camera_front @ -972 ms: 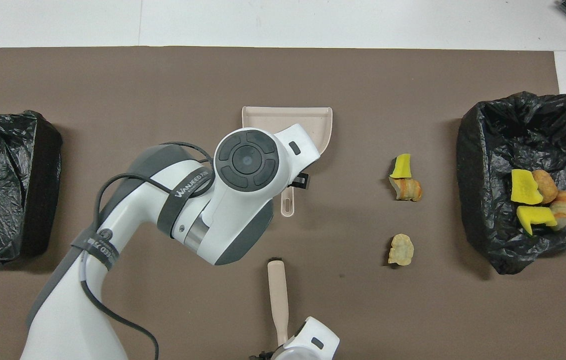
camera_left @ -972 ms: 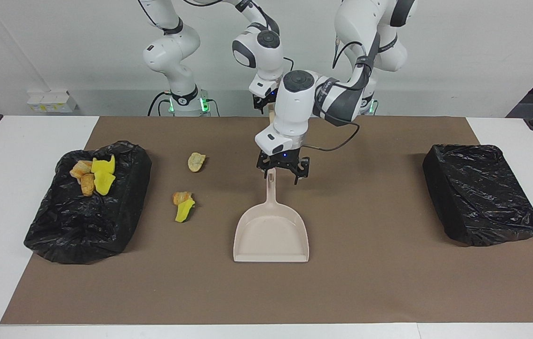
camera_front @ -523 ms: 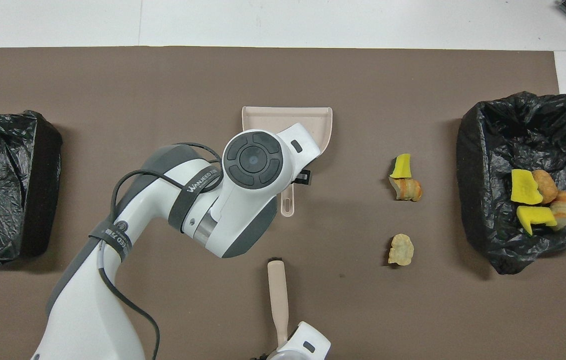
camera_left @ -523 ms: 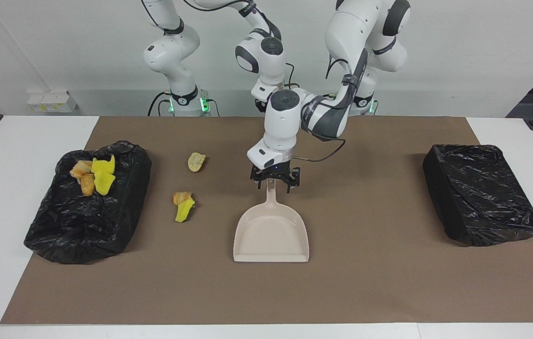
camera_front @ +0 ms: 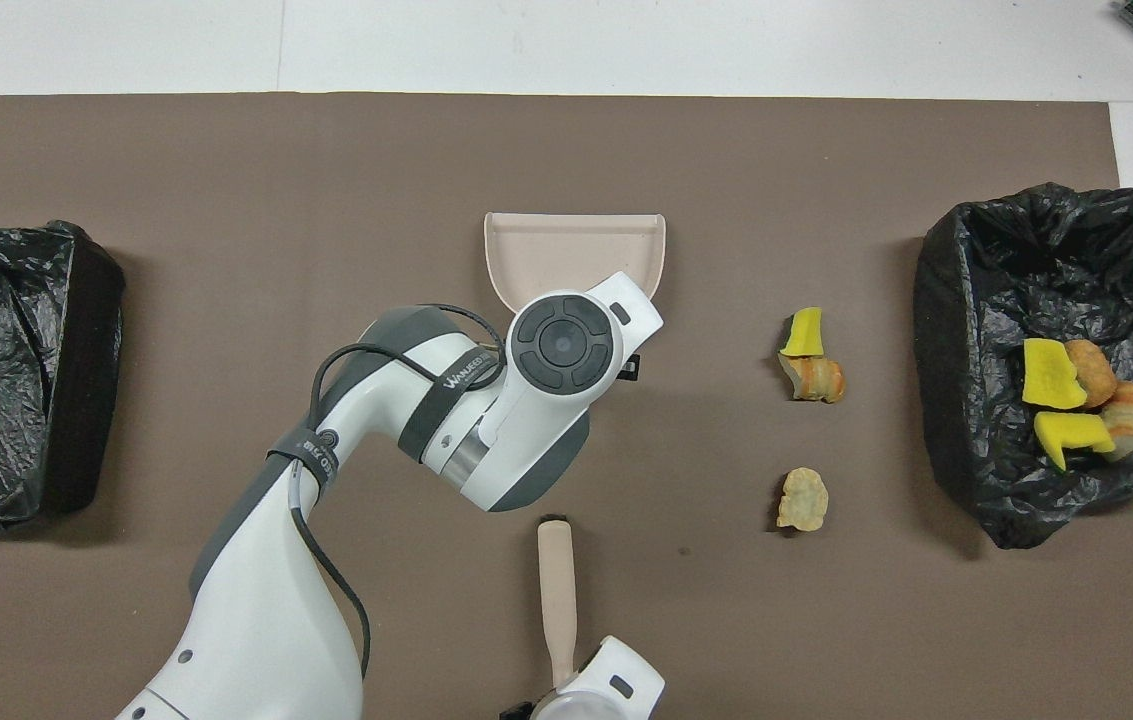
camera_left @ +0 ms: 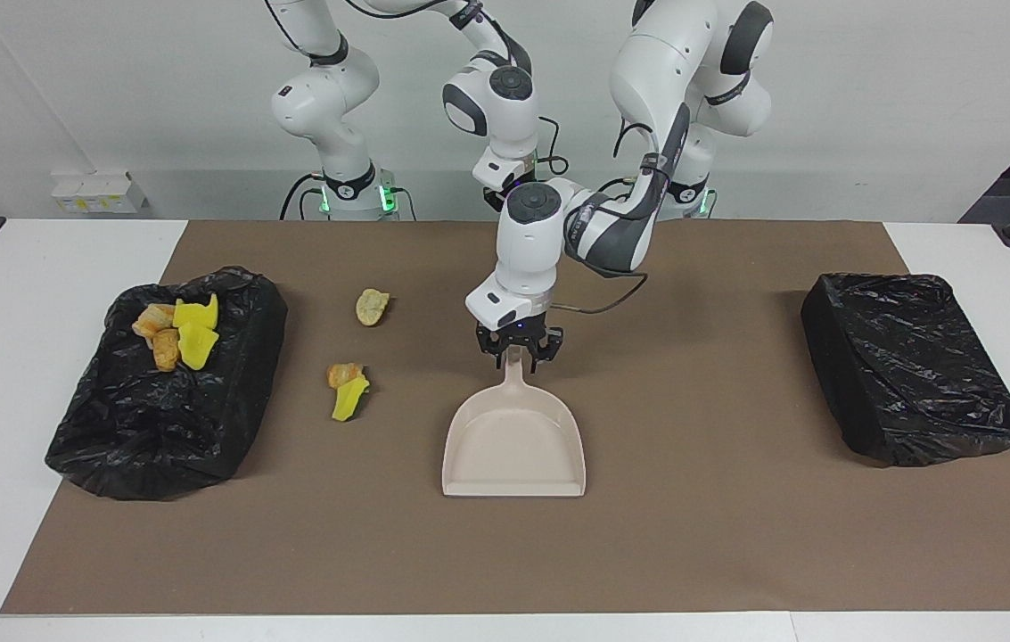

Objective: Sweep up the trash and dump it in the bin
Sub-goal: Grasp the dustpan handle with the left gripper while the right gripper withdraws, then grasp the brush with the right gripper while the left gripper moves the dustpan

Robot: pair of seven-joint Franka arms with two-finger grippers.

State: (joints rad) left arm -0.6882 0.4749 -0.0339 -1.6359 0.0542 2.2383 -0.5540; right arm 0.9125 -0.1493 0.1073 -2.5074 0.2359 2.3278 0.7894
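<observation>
A beige dustpan (camera_left: pixel 513 446) lies flat mid-mat, its handle pointing toward the robots; it also shows in the overhead view (camera_front: pixel 566 250). My left gripper (camera_left: pixel 515 364) is down on the handle, fingers closing around it. My right gripper (camera_front: pixel 563 690) holds a beige brush (camera_front: pixel 556 590) by its handle, over the mat's near edge. Loose trash lies between the dustpan and the bin: a yellow and an orange-brown chunk together (camera_left: pixel 346 388), and a pale beige chunk (camera_left: pixel 372 306) nearer to the robots. Several chunks (camera_left: pixel 176 332) lie in the black-lined bin (camera_left: pixel 157 428).
A second black-bagged bin (camera_left: pixel 906 366) stands at the left arm's end of the table. Everything rests on a brown mat (camera_left: pixel 692 535) over a white table. My left arm's wrist hides the dustpan's handle in the overhead view.
My left gripper has come down onto the dustpan's handle and its fingers have narrowed around it. The dustpan and the trash have not moved; the right arm has come down a little and its gripper has narrowed on the brush.
</observation>
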